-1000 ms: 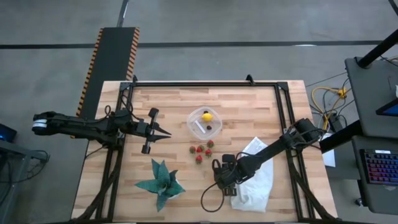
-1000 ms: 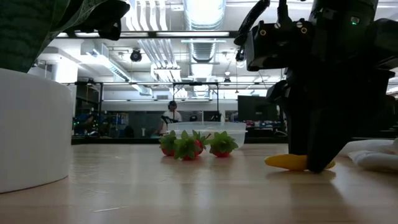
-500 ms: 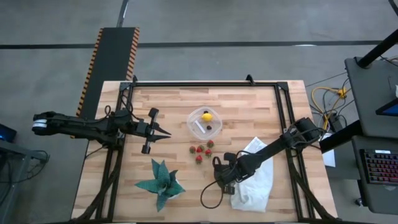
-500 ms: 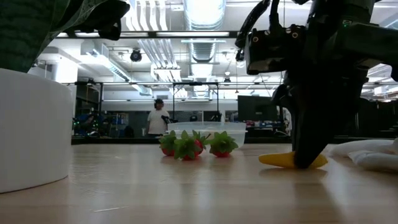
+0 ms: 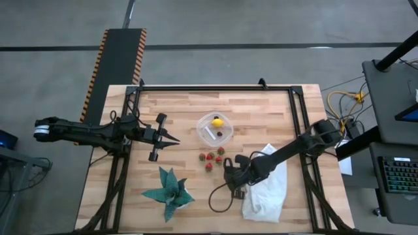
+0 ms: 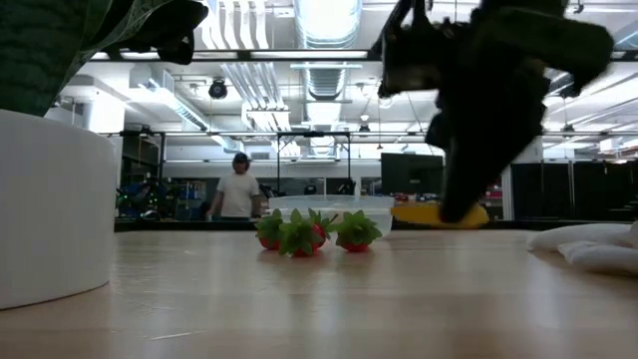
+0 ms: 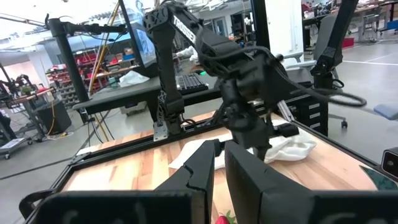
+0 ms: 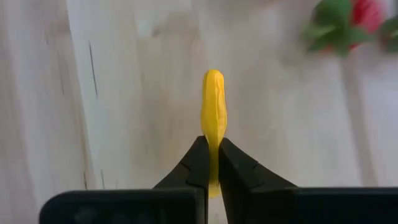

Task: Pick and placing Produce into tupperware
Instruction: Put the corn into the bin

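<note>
The clear tupperware [image 5: 215,128] sits mid-table with a yellow lemon-like piece [image 5: 217,122] and a dark ball [image 5: 221,134] inside. Several red strawberries [image 5: 210,158] lie on the wood just near of it; the low view shows them too [image 6: 309,231]. My right gripper [image 5: 233,178] hangs over the table near of the strawberries, shut on a long yellow produce piece [image 6: 439,213]. The arm hides that piece in the high view. My left gripper [image 5: 172,138] waits shut, level above the table's left part. My right gripper pinches the long yellow piece [image 8: 213,143] between its two fingers, which come from above, pointing down, and lie across it. Most of the piece [image 8: 213,99] sticks out past the fingers. It is lifted clear of the table and lies about level in the low view.
A green spiky plant shape [image 5: 168,192] stands at the near left; in the low view its white base [image 6: 50,209] fills the left side. A white cloth bag [image 5: 268,189] lies under my right arm. A black cable loop [image 5: 219,205] hangs from that arm. A person [image 6: 237,191] stands in the room behind.
My right gripper has risen and drifted toward the strawberries and the far edge, having closed on the yellow piece. That piece lay on the table a second ago; now it is lifted clear and held level at the height of the tub's rim.
</note>
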{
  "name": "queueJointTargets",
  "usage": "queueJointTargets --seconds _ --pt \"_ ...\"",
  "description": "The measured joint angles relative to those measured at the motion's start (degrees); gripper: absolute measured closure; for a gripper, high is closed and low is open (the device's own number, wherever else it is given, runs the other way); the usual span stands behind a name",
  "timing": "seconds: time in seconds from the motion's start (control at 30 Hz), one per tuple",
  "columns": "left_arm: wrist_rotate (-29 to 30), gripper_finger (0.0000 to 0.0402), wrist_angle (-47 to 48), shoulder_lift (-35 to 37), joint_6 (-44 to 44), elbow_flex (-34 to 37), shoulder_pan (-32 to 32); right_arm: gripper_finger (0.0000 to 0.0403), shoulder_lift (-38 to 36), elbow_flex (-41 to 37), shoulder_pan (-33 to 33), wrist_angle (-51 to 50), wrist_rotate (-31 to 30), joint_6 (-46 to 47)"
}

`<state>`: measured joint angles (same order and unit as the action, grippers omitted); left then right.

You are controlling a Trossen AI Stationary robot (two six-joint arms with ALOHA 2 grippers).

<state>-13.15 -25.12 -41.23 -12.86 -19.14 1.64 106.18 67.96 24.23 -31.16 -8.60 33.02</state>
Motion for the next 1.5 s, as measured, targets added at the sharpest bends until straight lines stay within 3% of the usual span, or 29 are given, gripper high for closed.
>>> queueJointTargets --seconds 0.17,0.33,0.5,0.8,1.07,1.23,1.5 --pt "0.0 0.0377 -0.3 0.0 0.0 0.0 0.0 0.0391 -4.6 0.0 -1.9 0.3 -3.4 -0.6" --pt "0.0 0.0377 -0.3 0.0 -0.1 0.0 0.0 0.0392 -10.8 -0.1 -3.5 1.5 -14.1 -0.7" --pt "0.0 0.0377 -0.4 0.0 -0.1 0.0 0.0 0.0392 -17.6 -2.4 -3.8 9.8 -22.5 -5.6" --pt "0.0 0.0377 -0.4 0.0 -0.1 0.0 0.0 0.0392 -25.1 -10.9 -3.8 22.4 -23.0 -14.9" --pt "0.1 0.0377 -0.5 0.0 -0.1 0.0 0.0 0.0392 -25.0 -12.5 -3.5 26.1 -22.6 -36.6" --pt "0.1 0.0377 -0.5 0.0 -0.1 0.0 0.0 0.0392 -24.7 -14.6 -3.1 33.5 -22.1 -48.9" --pt "0.1 0.0377 -0.5 0.0 -0.1 0.0 0.0 0.0392 -24.7 -14.5 -5.1 34.8 -21.5 -44.9"
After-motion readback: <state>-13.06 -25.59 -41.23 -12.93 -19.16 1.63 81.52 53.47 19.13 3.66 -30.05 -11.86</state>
